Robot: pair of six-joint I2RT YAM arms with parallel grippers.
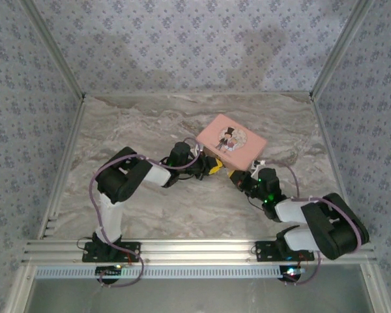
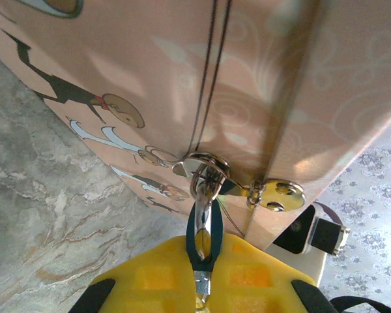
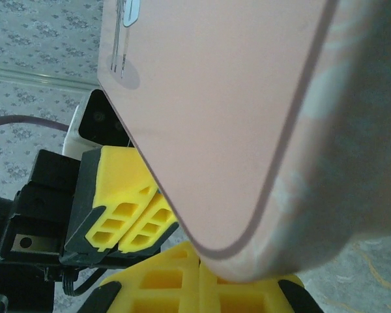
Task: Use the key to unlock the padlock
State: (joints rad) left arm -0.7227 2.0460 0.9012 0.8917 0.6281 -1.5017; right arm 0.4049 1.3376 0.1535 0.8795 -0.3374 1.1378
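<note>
Pink box (image 1: 231, 140) sits right of centre in your overhead view, on the marble table (image 1: 150, 124). The left gripper (image 1: 213, 167) meets the box's lower-left edge, and the right gripper (image 1: 237, 175) is just below the box's lower edge.

From your left wrist, the yellow fingers (image 2: 156, 280) at bottom centre are clamped on a dark strap looped through a metal hook, by the clasp (image 2: 205, 163) on the box's side.

From your right wrist, that gripper's fingers (image 3: 163, 287) are pressed together at the bottom, tucked under the box's rounded corner.
</note>
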